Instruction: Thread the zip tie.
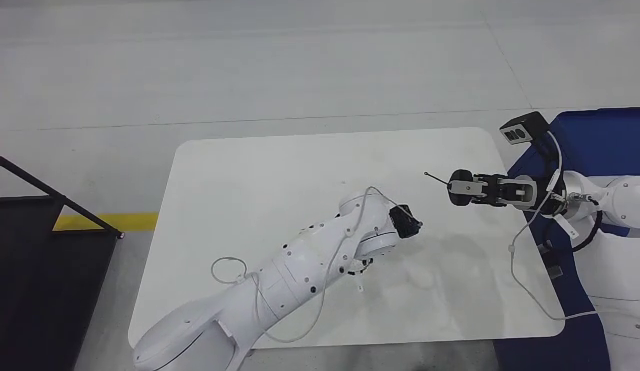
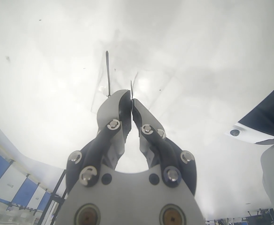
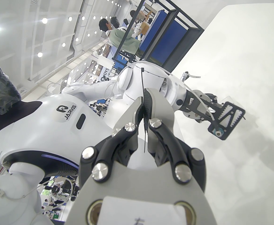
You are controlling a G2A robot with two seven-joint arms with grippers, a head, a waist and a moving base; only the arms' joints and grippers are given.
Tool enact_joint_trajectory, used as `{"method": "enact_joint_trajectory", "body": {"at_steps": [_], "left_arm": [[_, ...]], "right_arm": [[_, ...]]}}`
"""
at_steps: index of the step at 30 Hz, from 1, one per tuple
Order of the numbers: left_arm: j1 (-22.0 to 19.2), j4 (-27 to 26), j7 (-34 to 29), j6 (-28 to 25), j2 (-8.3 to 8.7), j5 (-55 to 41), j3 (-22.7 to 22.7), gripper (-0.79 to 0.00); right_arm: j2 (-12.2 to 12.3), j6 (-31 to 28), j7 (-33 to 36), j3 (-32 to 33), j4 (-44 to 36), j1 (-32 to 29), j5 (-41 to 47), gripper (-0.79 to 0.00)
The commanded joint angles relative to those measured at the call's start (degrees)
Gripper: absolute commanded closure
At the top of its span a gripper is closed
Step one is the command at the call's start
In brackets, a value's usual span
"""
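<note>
Above table (image 1: 250,191), our right gripper (image 3: 144,97) clamps zip tie (image 3: 142,80), tail aimed back toward that gripper's palm, we judge for threading. Left gripper is clenched on thin dark sliver (image 2: 131,89); we cannot identify it.

Bright overhead light from ceiling lamps (image 3: 44,20). The table (image 1: 250,191) glares white. Wrist views bend at edges.

The top camera sits above the arms and looks steeply down on the white table (image 1: 250,171) from well off; the left wrist camera sits just behind the left gripper (image 2: 131,95), facing the tabletop closely; the right wrist camera, just behind the right gripper (image 3: 144,94), faces across the table toward the other arm; it shares the left gripper and tabletop with the top view.
</note>
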Motion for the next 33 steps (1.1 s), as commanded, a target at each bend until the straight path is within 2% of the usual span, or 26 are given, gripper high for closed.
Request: {"method": "enact_joint_trajectory", "body": {"at_steps": [1,3,4,8,15,33], "left_arm": [[0.31,-0.66,-0.09,0.09,0.28,0.27,-0.09,-0.111],[0.49,-1.4,-0.38,0.38,0.51,0.64,-0.04,-0.04],[0.54,-1.79,-0.61,0.61,0.62,0.79,-0.03,-0.031],[0.72,-3.5,-1.53,1.53,1.17,1.11,-0.21,-0.102],[1.14,-4.12,-1.74,1.74,1.79,0.02,0.19,-0.129],[-1.67,7.2,4.2,3.05,-1.24,0.63,2.13,-0.185]], "right_arm": [[0.0,0.0,0.0,0.0,0.0,0.0,0.0,0.0],[0.0,0.0,0.0,0.0,0.0,0.0,0.0,0.0],[0.0,0.0,0.0,0.0,0.0,0.0,0.0,0.0],[0.0,0.0,0.0,0.0,0.0,0.0,0.0,0.0],[0.0,0.0,0.0,0.0,0.0,0.0,0.0,0.0],[0.0,0.0,0.0,0.0,0.0,0.0,0.0,0.0]]}}
